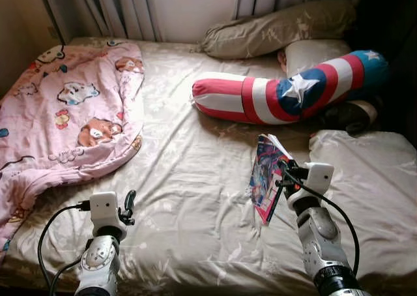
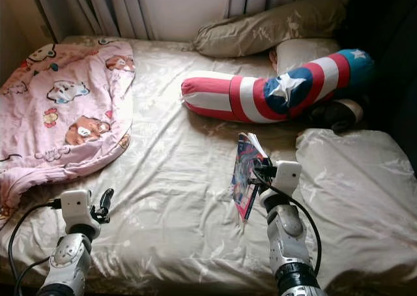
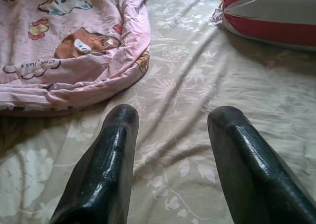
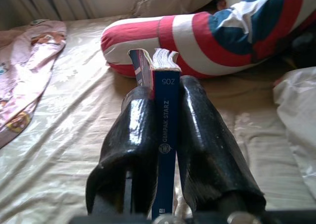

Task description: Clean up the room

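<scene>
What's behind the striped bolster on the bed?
Behind the striped bolster lie a cream pillow and a long olive pillow by the curtains. The cream pillow's lower part is hidden by the bolster.

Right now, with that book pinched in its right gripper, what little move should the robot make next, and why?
Probably lift the book clear of the bed and carry it off. The right gripper is already shut on its spine, and it looks raised above the sheet, while the left gripper hovers open.

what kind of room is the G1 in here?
Almost certainly a bedroom. A bed with a beige floral sheet spans the view, with pillows at its head under curtains, a pink cartoon quilt and a stars-and-stripes bolster. The right gripper holds a book.
</scene>
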Tool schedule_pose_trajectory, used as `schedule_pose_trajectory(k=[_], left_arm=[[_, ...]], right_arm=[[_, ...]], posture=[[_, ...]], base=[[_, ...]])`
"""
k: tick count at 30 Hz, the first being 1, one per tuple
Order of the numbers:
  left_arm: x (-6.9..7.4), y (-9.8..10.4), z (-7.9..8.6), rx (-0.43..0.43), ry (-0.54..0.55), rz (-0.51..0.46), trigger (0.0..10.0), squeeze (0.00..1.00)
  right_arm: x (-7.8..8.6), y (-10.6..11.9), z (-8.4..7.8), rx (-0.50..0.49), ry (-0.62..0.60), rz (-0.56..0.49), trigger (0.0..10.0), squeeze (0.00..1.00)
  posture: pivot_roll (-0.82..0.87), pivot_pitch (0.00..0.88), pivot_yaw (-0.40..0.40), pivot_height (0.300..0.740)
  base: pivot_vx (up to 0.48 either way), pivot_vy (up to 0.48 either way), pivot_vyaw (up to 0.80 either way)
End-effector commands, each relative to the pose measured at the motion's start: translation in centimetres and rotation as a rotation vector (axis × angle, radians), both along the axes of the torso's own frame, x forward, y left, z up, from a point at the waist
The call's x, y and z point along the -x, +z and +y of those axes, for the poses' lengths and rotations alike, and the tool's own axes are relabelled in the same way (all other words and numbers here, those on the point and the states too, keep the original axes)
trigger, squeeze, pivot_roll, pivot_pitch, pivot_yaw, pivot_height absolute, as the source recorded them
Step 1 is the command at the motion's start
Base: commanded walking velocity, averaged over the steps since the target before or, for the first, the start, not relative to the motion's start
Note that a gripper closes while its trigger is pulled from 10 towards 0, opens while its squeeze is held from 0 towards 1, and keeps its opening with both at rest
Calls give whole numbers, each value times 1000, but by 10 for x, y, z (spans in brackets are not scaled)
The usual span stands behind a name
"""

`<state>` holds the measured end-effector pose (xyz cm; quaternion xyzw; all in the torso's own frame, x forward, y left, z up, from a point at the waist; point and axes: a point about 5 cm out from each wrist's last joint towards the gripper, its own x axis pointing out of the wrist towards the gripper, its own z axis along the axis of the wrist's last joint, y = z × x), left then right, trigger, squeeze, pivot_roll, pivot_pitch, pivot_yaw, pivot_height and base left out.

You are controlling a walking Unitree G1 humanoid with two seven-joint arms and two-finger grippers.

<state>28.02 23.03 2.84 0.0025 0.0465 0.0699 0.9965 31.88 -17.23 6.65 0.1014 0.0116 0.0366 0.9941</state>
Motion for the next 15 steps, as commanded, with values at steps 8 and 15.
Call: schedule_pose_trajectory(k=[8, 15], left_arm=[[4, 3, 4, -25, -11, -20, 10000, 0], [5, 4, 1, -28, -26, -33, 10000, 0]], right_arm=[[3, -4, -3, 23, -42, 8, 10000, 0], [5, -2, -13, 16, -88, -13, 10000, 0]], posture=[[7, 163, -45, 735], [3, 176, -50, 716]], base=[[0, 0, 0], [0, 0, 0]])
